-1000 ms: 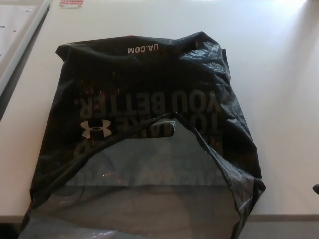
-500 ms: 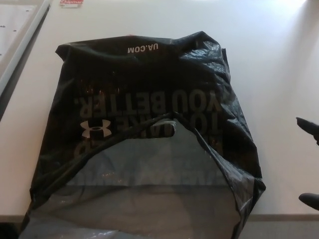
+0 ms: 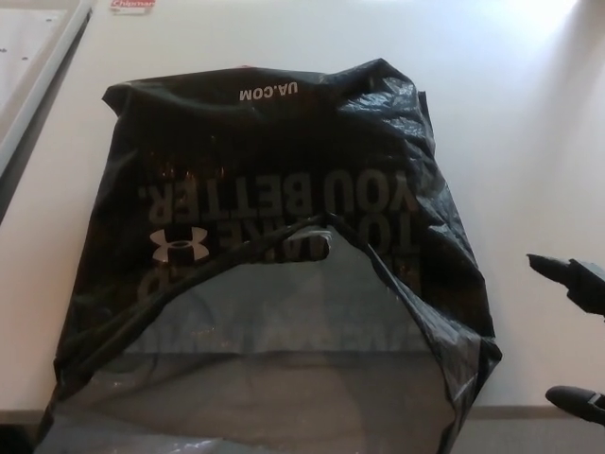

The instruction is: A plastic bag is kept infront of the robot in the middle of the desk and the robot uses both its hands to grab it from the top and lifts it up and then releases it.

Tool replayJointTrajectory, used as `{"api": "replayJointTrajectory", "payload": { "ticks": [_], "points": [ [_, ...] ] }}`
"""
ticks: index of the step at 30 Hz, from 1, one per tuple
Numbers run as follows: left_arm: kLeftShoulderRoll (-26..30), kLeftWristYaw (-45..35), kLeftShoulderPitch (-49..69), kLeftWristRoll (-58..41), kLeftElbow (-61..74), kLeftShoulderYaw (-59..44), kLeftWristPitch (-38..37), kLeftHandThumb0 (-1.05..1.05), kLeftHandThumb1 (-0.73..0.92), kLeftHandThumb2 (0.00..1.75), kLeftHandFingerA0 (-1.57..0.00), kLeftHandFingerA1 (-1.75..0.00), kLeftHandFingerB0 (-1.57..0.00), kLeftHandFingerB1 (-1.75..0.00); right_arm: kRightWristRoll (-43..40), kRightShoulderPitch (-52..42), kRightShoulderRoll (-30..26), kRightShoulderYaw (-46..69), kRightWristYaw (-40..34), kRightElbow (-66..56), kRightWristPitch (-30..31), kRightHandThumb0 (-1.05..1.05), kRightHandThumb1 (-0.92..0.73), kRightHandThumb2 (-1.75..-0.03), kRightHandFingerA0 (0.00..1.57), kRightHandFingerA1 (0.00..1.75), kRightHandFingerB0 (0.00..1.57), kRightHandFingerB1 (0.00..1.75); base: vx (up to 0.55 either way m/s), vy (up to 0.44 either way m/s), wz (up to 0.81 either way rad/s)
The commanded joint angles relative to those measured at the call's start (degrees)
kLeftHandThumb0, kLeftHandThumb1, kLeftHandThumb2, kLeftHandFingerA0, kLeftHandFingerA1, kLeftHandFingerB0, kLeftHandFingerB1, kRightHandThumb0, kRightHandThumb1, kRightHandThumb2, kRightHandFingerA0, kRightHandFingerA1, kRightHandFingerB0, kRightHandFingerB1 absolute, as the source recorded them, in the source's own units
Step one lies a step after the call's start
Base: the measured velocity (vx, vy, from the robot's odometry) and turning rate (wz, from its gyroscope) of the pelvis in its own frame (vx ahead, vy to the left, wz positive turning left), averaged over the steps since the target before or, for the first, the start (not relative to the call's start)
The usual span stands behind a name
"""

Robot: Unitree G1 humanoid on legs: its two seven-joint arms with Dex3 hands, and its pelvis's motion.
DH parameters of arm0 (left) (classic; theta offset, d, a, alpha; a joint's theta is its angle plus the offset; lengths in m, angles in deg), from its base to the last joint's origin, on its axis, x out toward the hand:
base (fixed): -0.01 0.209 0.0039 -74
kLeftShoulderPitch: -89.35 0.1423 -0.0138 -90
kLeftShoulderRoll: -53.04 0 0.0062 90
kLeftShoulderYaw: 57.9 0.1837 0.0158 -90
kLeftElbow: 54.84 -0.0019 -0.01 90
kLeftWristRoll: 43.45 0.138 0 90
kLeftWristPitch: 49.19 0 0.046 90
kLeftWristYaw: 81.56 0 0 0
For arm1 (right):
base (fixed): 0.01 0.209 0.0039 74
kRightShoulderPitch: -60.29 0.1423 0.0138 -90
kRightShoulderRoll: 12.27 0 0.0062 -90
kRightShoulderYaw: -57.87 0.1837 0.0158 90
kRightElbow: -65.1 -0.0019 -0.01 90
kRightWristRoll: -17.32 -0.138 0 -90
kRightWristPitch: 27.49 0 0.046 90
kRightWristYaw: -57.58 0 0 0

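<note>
Plastic bag (image 3: 274,255): one item, black, printed in white with "UA.COM" and a logo, lying flat on the white desk (image 3: 529,123). It fills the centre of your view, closed end at 12 o'clock, open mouth and cut-out handle toward 6 o'clock, where the near edge hangs over the desk's front edge.

Right hand (image 3: 574,336): one, entering at 4 o'clock. You see only two dark fingertips (image 3: 553,266), spread apart with nothing between them, so read it as released. It sits near the bag's right edge but apart from it.

Left hand: none in view; you cannot tell its state.

Step in hand, by judgement: the approach, before any grasp. The bag is untouched and unlifted.

Next move calls for: you bring the right hand toward 9 o'clock onto the bag's upper layer, bring the left hand in from the opposite side, and pinch the thin film on both sides before raising. The plastic looks slippery and loose, so a shallow pinch may let it slide out.

Other items: one red-and-white label (image 3: 132,5) at 11 o'clock; one pale board (image 3: 33,57) at 10 o'clock.
</note>
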Motion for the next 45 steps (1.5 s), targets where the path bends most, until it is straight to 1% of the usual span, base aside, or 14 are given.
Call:
{"api": "replayJointTrajectory", "payload": {
  "ticks": [1,10,12,13,15,16,24,25,34,38,39,40,44,45],
  "points": [
    [-0.63,3.64,-1.59,6.44,-2.33,1.09,-5.43,-0.37,0.48,0.55,-0.49,-0.35,-0.46,-0.35,2.14,2.75,2.02,-3.11,0.75,0.02,2.47,-0.46,-0.53,-0.56,0.11,0.39,0.04,0.29,0.00,0.000,0.00],
    [-5.43,6.66,-3.38,10.12,-1.58,6.72,-3.40,-0.35,0.46,0.58,-0.44,-0.35,-0.43,-0.35,4.65,4.83,6.35,-7.79,0.59,-0.90,5.85,-0.46,-0.53,-0.56,0.12,0.40,0.04,0.30,0.00,0.000,0.00],
    [-6.34,7.42,-3.77,11.53,-1.03,7.73,-3.16,-0.44,0.39,0.75,-0.38,-0.47,-0.36,-0.45,5.10,5.45,6.90,-8.39,0.98,-1.45,6.70,-0.46,-0.54,-0.56,0.12,0.42,0.03,0.31,0.00,0.000,0.00],
    [-7.12,7.99,-3.85,12.70,-0.21,8.04,-2.72,-0.38,0.45,0.58,-0.43,-0.35,-0.42,-0.35,5.58,5.83,7.22,-8.82,0.83,-1.17,6.89,-0.32,-0.44,-0.94,0.03,0.52,0.00,0.51,0.00,0.000,0.00],
    [-7.88,8.98,-3.98,14.03,0.82,8.53,-2.07,-0.38,0.45,0.58,-0.43,-0.35,-0.42,-0.35,6.27,6.41,7.60,-9.38,0.57,-0.83,7.40,-0.32,-0.44,-0.94,0.03,0.52,0.00,0.51,0.00,0.000,0.00],
    [-8.75,8.96,-3.71,13.88,1.83,9.60,-1.13,-0.40,0.46,0.58,-0.43,-0.34,-0.43,-0.35,6.21,6.52,7.89,-9.61,0.60,-0.53,7.63,-0.46,-0.53,-0.58,0.14,0.45,0.05,0.25,0.00,0.000,0.00],
    [-10.65,10.60,-0.52,15.31,4.80,13.11,0.98,-0.28,0.41,0.60,-0.42,-0.35,-0.43,-0.36,6.96,6.14,7.90,-10.33,-0.18,0.78,6.76,-0.46,-0.53,-0.58,0.13,0.46,0.04,0.25,0.00,0.000,0.00],
    [-10.65,10.62,-0.19,15.31,4.75,13.58,0.96,-0.28,0.41,0.60,-0.42,-0.35,-0.43,-0.35,7.00,5.91,7.92,-10.28,-0.38,0.89,6.68,-0.33,-0.45,-0.95,0.03,0.51,0.00,0.51,0.00,0.000,0.00],
    [-9.50,13.19,0.27,17.18,1.85,15.06,-0.08,-0.37,0.46,0.60,-0.42,-0.35,-0.44,-0.35,6.45,4.50,7.77,-10.19,-0.36,2.11,5.90,-0.33,-0.48,-0.97,0.02,0.51,0.00,0.51,0.00,0.000,0.00],
    [-9.63,14.63,0.51,17.95,1.71,15.27,-0.73,-0.34,0.45,0.61,-0.42,-0.35,-0.44,-0.36,6.08,3.93,7.26,-9.95,-0.25,2.73,5.05,-0.32,-0.47,-0.96,0.02,0.51,0.00,0.51,0.00,0.000,0.00],
    [-9.56,14.92,0.54,18.30,1.91,15.26,-0.41,-0.35,0.46,0.62,-0.42,-0.35,-0.43,-0.35,6.06,3.74,7.17,-9.86,-0.32,2.82,4.90,-0.50,-0.51,-0.69,0.13,0.48,0.03,0.26,0.00,0.000,0.00],
    [-9.43,15.11,0.63,18.37,2.17,15.33,0.00,-0.34,0.45,0.62,-0.42,-0.35,-0.44,-0.36,6.23,3.26,6.96,-9.75,-0.15,2.65,5.16,-0.50,-0.50,-0.71,0.09,0.47,0.03,0.22,0.00,0.000,0.00],
    [-8.93,15.63,0.86,18.26,2.31,15.57,0.42,-0.35,0.46,0.61,-0.42,-0.35,-0.44,-0.35,6.02,2.21,6.48,-9.45,0.08,2.81,5.03,-0.51,-0.50,-0.69,0.10,0.47,0.04,0.22,0.00,0.000,0.00],
    [-8.81,15.62,0.80,18.04,1.96,15.70,0.02,-0.32,0.45,0.61,-0.41,-0.35,-0.44,-0.36,5.90,1.86,6.30,-9.28,-0.09,3.23,4.72,-0.47,-0.55,-0.56,0.13,0.41,0.00,0.29,0.00,0.000,0.00]
  ]
}}
